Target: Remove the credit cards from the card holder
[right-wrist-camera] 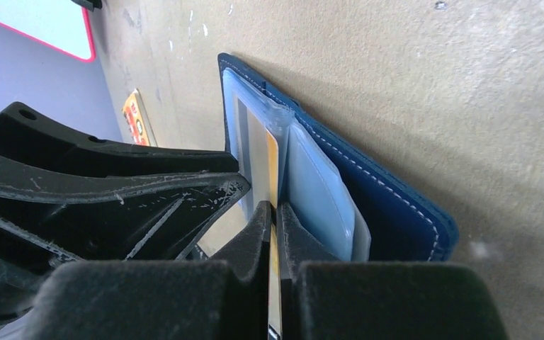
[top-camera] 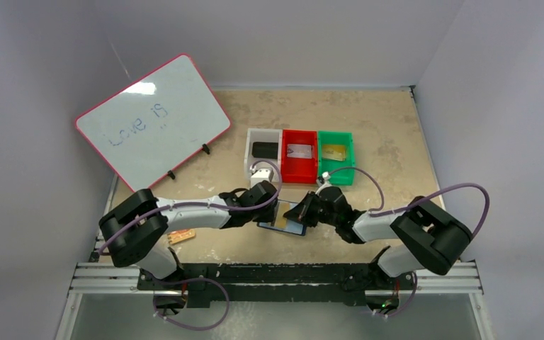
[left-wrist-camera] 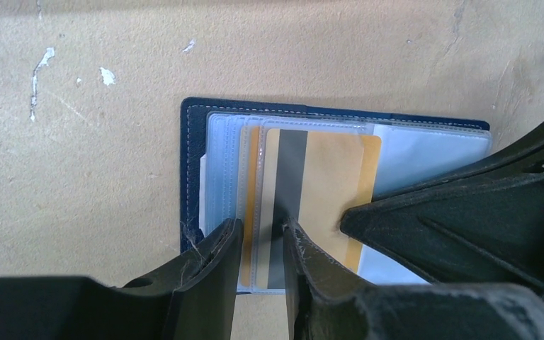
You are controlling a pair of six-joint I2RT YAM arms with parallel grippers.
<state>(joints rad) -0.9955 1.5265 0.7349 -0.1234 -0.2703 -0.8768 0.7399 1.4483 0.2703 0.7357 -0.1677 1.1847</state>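
1. Navy-blue card holder lies open and flat on the beige tabletop, near centre, between the two end effectors. Clear plastic sleeves fan across its inside.
2. A gold credit card with a dark magnetic stripe sits in the topmost sleeve. In the left wrist view its right end sticks out past the sleeve's edge.
3. Right end effector: jaws closed tight on the gold credit card, whose thin edge shows between the fingers.
4. Left end effector: jaws narrowly parted, tips down at the sleeves' near edge, one left of the stripe and one over it. Whether they pinch a sleeve cannot be told.
5. Beyond the card holder stand a white bin, a red bin and a green bin side by side, each with a flat item inside.
6. A pink-rimmed whiteboard leans at far left. An orange pad lies by the left arm.
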